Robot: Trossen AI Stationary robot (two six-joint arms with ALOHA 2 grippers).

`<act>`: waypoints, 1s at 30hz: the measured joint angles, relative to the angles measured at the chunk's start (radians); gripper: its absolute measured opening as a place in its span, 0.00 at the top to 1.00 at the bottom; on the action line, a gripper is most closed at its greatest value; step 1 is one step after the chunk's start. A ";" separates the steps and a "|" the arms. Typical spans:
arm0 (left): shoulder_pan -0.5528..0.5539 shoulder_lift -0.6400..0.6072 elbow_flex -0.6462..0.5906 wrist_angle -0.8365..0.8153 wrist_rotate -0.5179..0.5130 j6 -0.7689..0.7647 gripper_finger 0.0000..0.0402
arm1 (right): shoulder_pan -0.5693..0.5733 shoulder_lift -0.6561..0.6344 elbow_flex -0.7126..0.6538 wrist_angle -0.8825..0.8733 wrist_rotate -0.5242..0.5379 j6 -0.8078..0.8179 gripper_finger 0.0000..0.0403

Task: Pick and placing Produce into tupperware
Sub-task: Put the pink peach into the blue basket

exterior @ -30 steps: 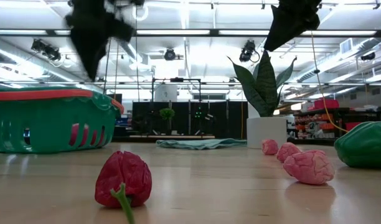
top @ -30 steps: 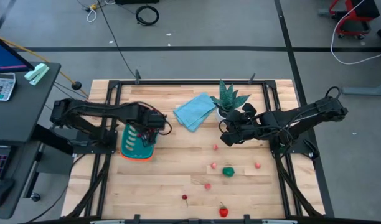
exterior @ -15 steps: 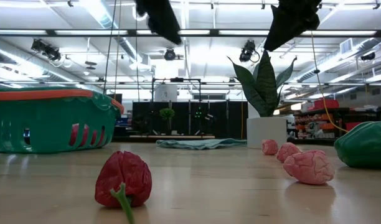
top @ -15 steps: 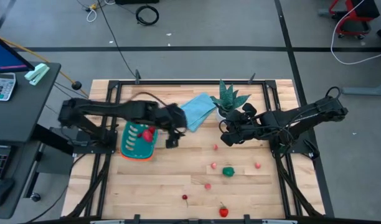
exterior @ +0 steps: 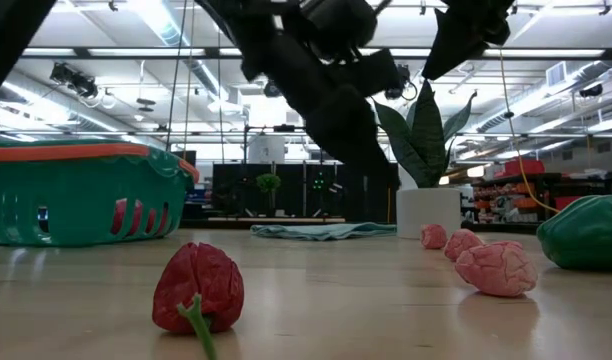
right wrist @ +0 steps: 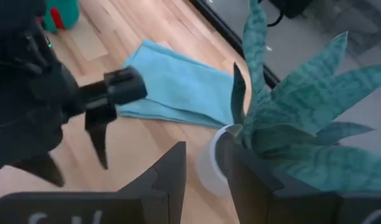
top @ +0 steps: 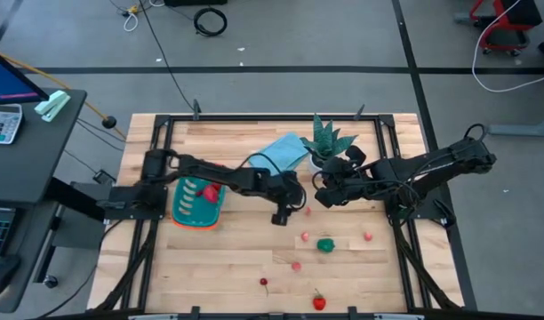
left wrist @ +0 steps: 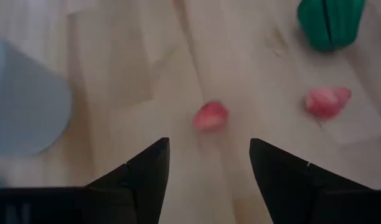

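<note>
The teal tupperware with an orange rim stands at the table's left, with a red piece in it. My left gripper hangs open just left of a pink piece. In the left wrist view that piece lies on the wood ahead of the gap between the fingers. More produce rests on the table: pink pieces, a green one and two red ones. My right gripper waits by the plant, narrowly open.
A spiky green plant in a white pot and a folded light blue cloth sit at the far middle of the table. Black frame rails run along the table's left and right sides. Bare wood lies between the tupperware and the produce.
My left arm has swung from above the tupperware toward the table's right and now hangs beside the pink piece at the middle. A red piece shows in the tupperware where the gripper stood.
</note>
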 joint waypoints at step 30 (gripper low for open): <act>0.017 0.174 0.007 0.266 0.083 -0.106 0.58 | 0.000 0.000 0.000 -0.006 0.008 -0.022 0.71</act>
